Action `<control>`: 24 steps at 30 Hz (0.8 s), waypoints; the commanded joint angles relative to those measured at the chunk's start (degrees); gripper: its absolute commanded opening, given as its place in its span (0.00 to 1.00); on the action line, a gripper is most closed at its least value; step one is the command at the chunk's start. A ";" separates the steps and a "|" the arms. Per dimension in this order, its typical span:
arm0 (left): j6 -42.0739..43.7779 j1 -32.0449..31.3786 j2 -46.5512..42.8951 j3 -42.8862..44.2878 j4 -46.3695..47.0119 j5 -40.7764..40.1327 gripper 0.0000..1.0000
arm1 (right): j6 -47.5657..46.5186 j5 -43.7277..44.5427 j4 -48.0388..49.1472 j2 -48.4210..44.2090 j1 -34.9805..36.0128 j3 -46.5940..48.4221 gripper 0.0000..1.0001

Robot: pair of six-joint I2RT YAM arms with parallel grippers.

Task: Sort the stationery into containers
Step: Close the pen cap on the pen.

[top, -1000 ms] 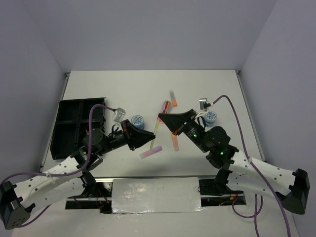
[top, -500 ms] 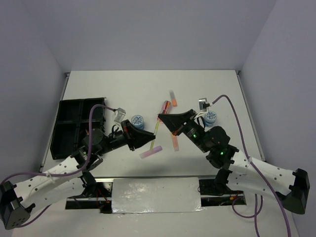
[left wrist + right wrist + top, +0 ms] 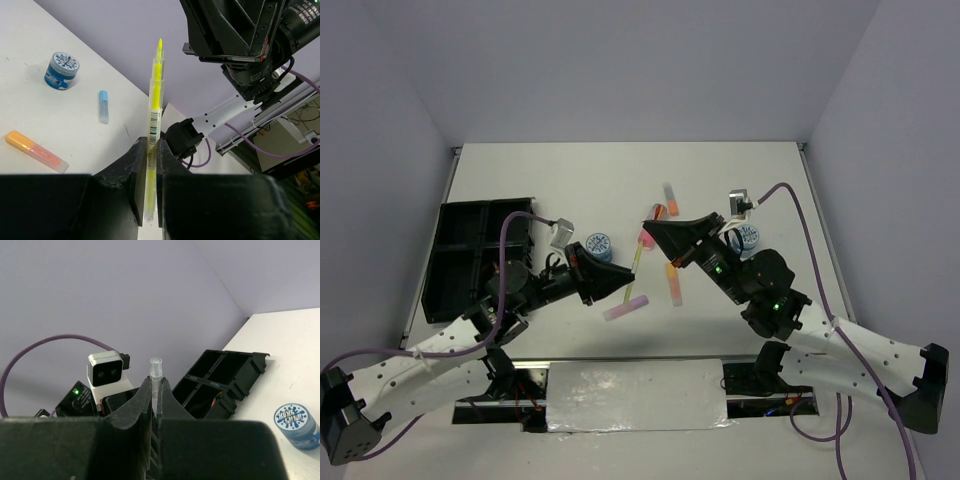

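A thin yellow pen (image 3: 155, 100) stands upright between the jaws of my left gripper (image 3: 148, 145), which is shut on its lower barrel. From above, that gripper (image 3: 625, 283) hovers over the table's middle, the pen (image 3: 637, 258) pointing toward my right gripper (image 3: 647, 231). The right gripper (image 3: 155, 382) is shut on a small clear pen cap (image 3: 156, 369). The black organiser tray (image 3: 470, 250) lies at the left. One blue-white jar (image 3: 599, 245) sits beside the left gripper, another jar (image 3: 748, 236) behind the right arm. A lilac stick (image 3: 626, 308) and an orange stick (image 3: 674, 284) lie below the grippers.
A pink-orange highlighter (image 3: 655, 214) and a light-blue stick (image 3: 669, 190) lie further back at mid-table. A thin orange pen (image 3: 216, 400) lies in one compartment of the tray (image 3: 220, 371). The two arms face each other closely, their fingertips almost meeting.
My right gripper has risen and drawn back a little toward the far side, keeping the clear cap. The left gripper and the yellow pen have stayed put.
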 commanded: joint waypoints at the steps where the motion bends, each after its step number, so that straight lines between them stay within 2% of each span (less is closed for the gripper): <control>1: 2.38 -0.14 -1.06 2.69 1.63 0.34 0.00 | -0.89 -0.26 0.45 -0.27 0.29 0.56 0.00; 11: 4.23 -0.22 -2.55 3.84 -1.28 -0.89 0.00 | 0.87 -3.94 1.16 0.52 0.47 -0.77 0.00; 24: 4.50 -0.13 -2.73 4.28 -1.54 -0.72 0.00 | 0.52 -2.54 1.07 1.22 0.29 -1.73 0.00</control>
